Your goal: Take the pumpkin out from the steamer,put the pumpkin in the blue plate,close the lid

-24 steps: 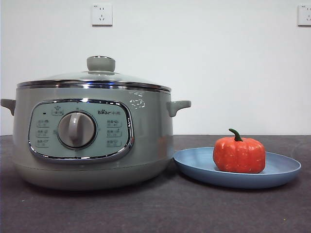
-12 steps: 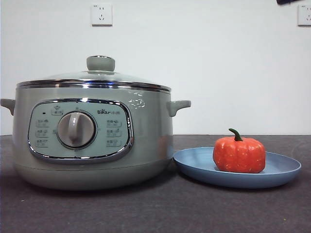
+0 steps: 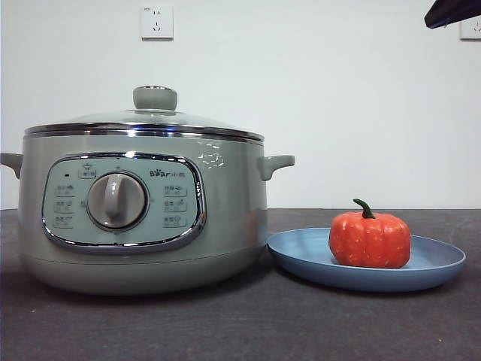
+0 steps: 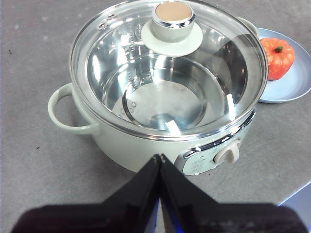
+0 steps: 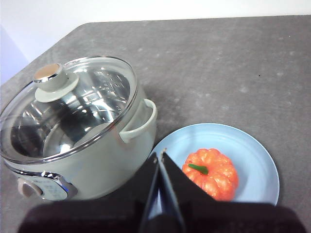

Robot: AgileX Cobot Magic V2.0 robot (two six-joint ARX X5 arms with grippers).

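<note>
Steamer point(image 3: 143, 210): left handle cut by front view's edge; panel button icons too small to read. Blue plate point(image 4: 291, 82) cropped in left wrist view.

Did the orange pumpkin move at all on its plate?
No. The pumpkin sits at the same spot on the blue plate, equally far from the steamer.

front: low, table height, level toward the wall, close to the sage-green round steamer pot point(image 3: 143, 210) | left wrist: high, tilted down over its domed glass lid point(image 4: 167, 73), near | right wrist: high, pot at 10 o'clock, shallow light-blue plate point(image 5: 252, 160) at 3 | shared: pot, plate
</note>
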